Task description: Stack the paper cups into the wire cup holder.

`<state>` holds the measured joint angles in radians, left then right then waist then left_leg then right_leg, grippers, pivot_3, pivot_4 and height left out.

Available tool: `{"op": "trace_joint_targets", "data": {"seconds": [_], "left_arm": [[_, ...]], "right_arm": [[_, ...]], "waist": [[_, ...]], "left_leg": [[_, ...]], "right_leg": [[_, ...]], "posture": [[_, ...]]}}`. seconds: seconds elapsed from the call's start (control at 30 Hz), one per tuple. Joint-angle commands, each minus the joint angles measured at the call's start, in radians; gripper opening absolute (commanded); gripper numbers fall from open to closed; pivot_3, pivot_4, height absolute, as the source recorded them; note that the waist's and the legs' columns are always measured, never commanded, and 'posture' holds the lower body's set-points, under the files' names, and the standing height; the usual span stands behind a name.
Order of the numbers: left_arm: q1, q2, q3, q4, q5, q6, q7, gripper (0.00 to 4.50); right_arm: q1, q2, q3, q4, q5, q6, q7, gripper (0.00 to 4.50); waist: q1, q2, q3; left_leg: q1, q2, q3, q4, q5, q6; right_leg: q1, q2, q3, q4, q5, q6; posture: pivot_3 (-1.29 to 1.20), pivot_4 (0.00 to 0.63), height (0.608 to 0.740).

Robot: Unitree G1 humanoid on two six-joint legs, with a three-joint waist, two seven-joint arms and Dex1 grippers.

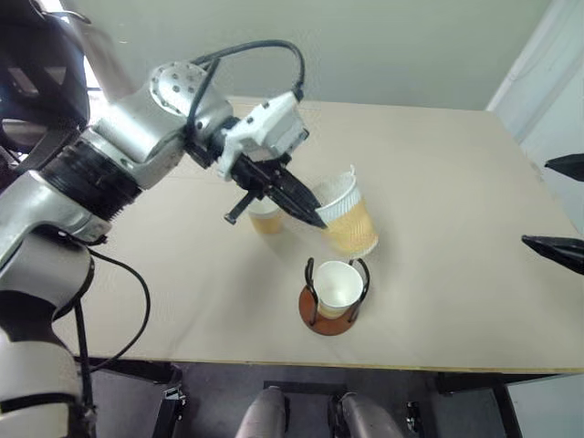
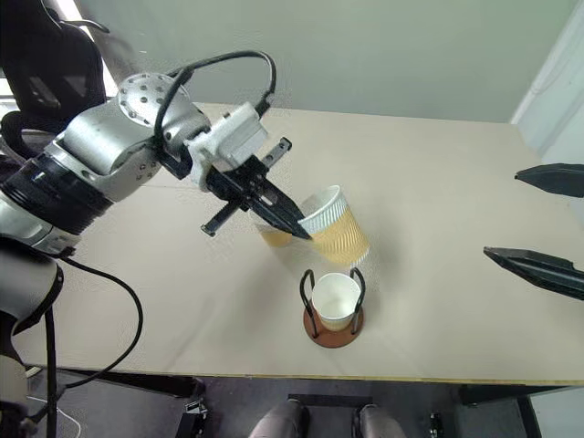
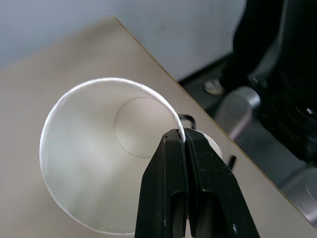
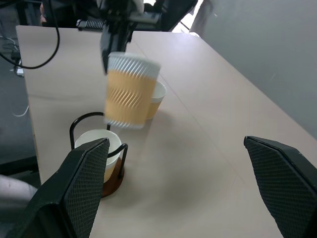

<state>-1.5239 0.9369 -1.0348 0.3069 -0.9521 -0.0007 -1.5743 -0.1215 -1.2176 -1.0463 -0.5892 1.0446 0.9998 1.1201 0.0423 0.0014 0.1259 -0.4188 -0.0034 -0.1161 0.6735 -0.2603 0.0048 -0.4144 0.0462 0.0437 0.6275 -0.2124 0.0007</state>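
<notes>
We are carrying a tan-walled, white-rimmed tapered paper cup (image 2: 334, 225) in our left end effector (image 2: 299, 228), clenched on its rim, hanging tilted just above the wire cup holder with reddish wooden base (image 2: 334, 330), at twelve o'clock from it. One paper cup (image 2: 335, 299) is sitting inside; another (image 1: 265, 217) is standing on the pale desk (image 2: 438, 201) behind. The carried cup looks light, thin and crushable; the rim is probably the best place to hold it. Our right end effector (image 4: 181, 186) is hanging released.
</notes>
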Motion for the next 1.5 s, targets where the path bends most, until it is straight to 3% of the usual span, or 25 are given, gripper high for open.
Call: {"op": "trace_joint_targets", "data": {"seconds": [0.03, 0.4, 0.93, 1.37, 1.5], "left_arm": [[-0.05, 0.005, -0.063, -0.019, -0.008, -0.057, -0.04, 0.05], [-0.1, 0.002, -0.207, -0.035, -0.029, -0.134, -0.04, 0.05], [-0.159, -0.051, -0.364, 0.054, 0.028, -0.277, -0.04, 0.05], [-0.168, -0.086, -0.386, 0.087, 0.019, -0.275, -0.04, 0.05], [-0.168, -0.092, -0.383, 0.094, 0.019, -0.274, -0.04, 0.95]], "right_arm": [[0.0, -0.018, -0.028, 0.006, 0.0, -0.017, 0.003, 4.5], [0.048, 0.004, -0.08, -0.024, -0.01, -0.016, 0.015, 4.5], [0.14, 0.05, -0.15, -0.084, -0.005, -0.017, 0.001, 4.5], [0.197, 0.069, -0.192, -0.109, 0.0, -0.022, -0.012, 4.5], [0.206, 0.069, -0.194, -0.11, 0.0, -0.026, -0.015, 4.5]], "waist": [[0.001, 0.0, 0.0], [-0.001, 0.004, 0.001], [-0.003, 0.006, 0.001], [-0.002, 0.007, 0.001], [-0.003, 0.007, 0.001]], "left_leg": [[0.0, 0.0, 0.001, 0.001, -0.001, 0.001], [0.001, 0.001, 0.014, 0.01, -0.006, 0.012], [0.001, 0.001, 0.02, 0.011, -0.008, 0.015], [0.001, 0.001, 0.021, 0.011, -0.008, 0.015], [0.001, 0.001, 0.022, 0.011, -0.008, 0.015]], "right_leg": [[0.0, 0.0, 0.001, 0.0, 0.0, 0.0], [0.0, 0.0, 0.016, 0.0, 0.005, 0.009], [-0.001, -0.001, 0.019, 0.0, 0.006, 0.009], [-0.001, -0.001, 0.02, 0.0, 0.007, 0.01], [-0.001, 0.0, 0.02, 0.0, 0.007, 0.01]], "posture": [[0.0, 0.15, 0.74], [0.0, 0.15, 0.74], [0.0, 0.15, 0.74], [0.0, 0.15, 0.74], [0.0, 0.15, 0.74]]}}
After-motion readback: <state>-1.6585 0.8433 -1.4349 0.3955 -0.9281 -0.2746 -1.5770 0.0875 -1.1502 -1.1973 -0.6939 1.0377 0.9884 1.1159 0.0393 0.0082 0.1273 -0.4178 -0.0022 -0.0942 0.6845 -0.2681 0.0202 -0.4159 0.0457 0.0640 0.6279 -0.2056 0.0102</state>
